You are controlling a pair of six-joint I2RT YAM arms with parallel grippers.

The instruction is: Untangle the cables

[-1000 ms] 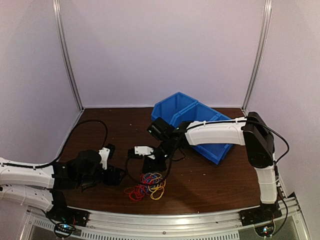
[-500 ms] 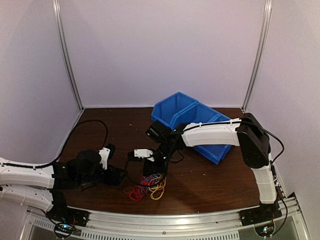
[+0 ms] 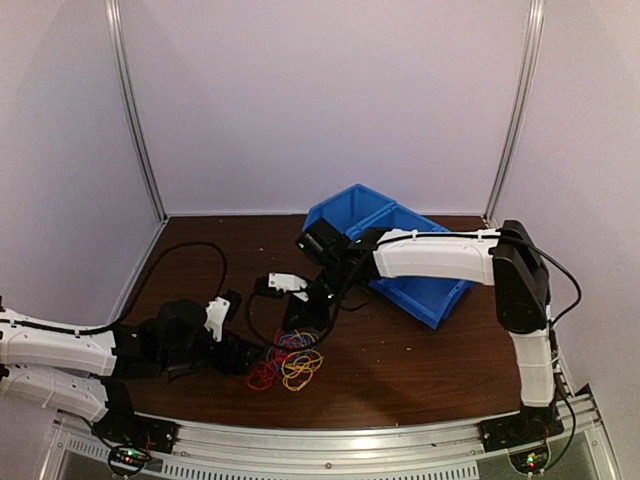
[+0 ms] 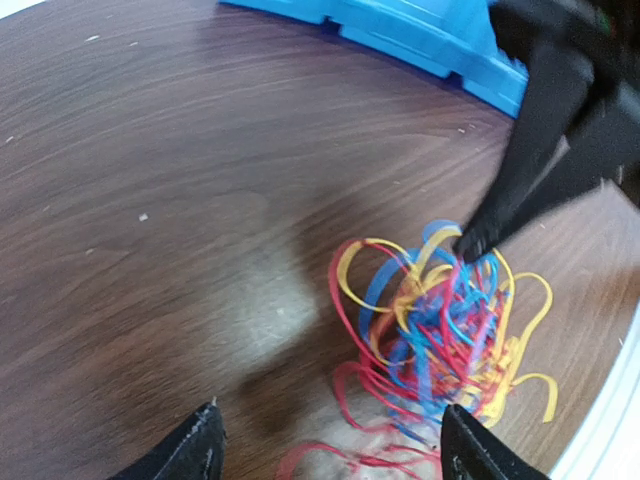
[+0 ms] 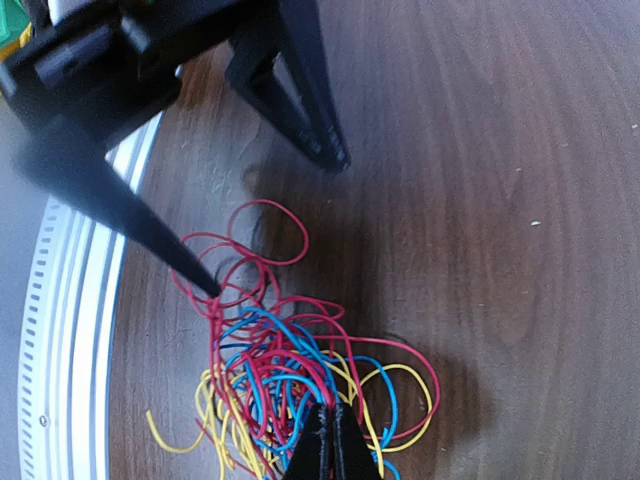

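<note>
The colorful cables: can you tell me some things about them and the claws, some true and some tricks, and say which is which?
1. The right claw is pinched shut in the bunch of cables. True.
2. The left claw is squeezed shut. False: its fingers stand wide open, right next to the bunch.
3. The cables are inside the blue bin. False: they lie on the brown table, nearer the arms than the bin.
4. The bunch has red, yellow and blue loops mixed together. True.
</note>
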